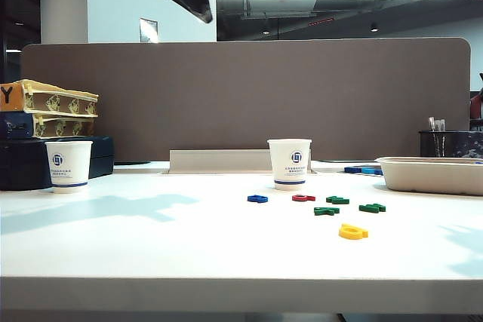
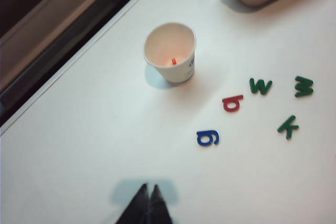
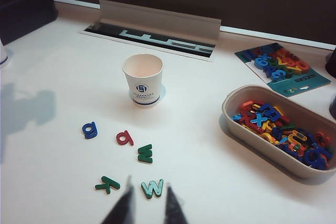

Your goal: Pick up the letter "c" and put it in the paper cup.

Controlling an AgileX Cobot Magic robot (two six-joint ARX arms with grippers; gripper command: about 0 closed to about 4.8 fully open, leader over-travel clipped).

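I see the letter "c" (image 2: 174,61) already inside the paper cup (image 2: 169,52), at twelve o'clock from my left gripper (image 2: 148,188), jaws together and empty. The right gripper (image 3: 147,195) hovers above the green letters with jaws apart. To me the drop looks done, so next I'd just retract.

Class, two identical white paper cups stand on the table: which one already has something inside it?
The white paper cup beside the scattered toy letters: a small orange-red piece lies inside. The twin cup stands far left, interior unseen.

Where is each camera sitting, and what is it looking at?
Exterior view: low at the table's edge, facing the brown divider; left gripper hangs overhead.
Left wrist view: high, looking down on the paper cup; shut left gripper shows.
Right wrist view: above the table, facing the cup; right gripper shows, jaws apart.
Shared: cup and blue letter.
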